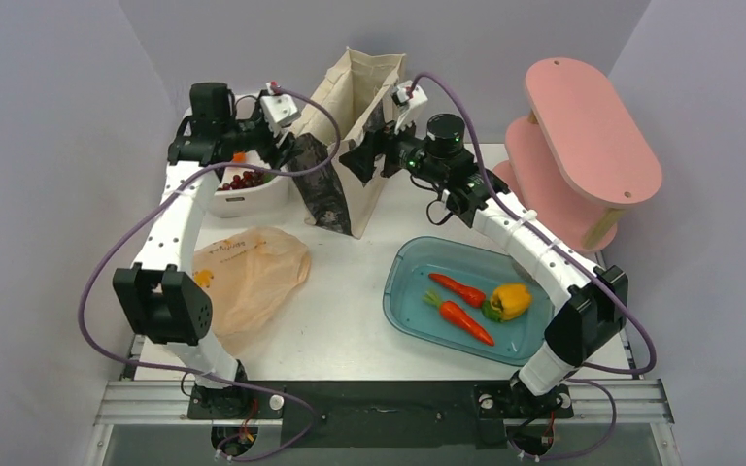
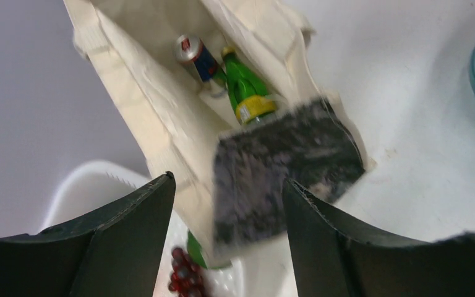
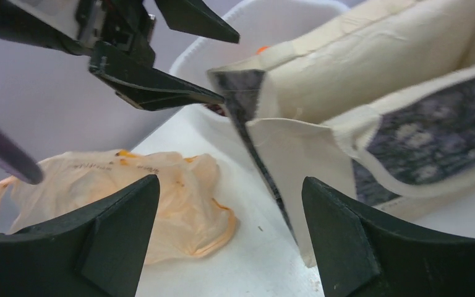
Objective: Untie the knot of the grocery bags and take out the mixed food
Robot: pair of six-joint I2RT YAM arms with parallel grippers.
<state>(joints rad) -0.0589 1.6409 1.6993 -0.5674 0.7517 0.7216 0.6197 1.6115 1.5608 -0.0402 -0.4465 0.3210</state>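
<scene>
Extraction from the canvas tote is, by our reading, the step in hand. The tote stands upright at the back of the worktop with its mouth open. The left wrist view looks down into it and shows the blue-silver can and the green yellow-capped bottle lying side by side at the bottom. The left pincer hovers above the tote's left rim with its jaws partly open and empty. The right pincer sits near the tote's right side, spread open and holding nothing. Two carrots lie in the blue tray beside a yellow pepper. The peach plastic bag lies slack and flattened on the worktop, and we cannot make out a knot on it. We see no avocado. To do this step well, we recommend that one pincer pinch the rim and hold the mouth apart while the other descends vertically, aligned across the bottle's body rather than its cap. Soft canvas will likely fold inward, so we advise keeping clear of the walls during descent.
</scene>
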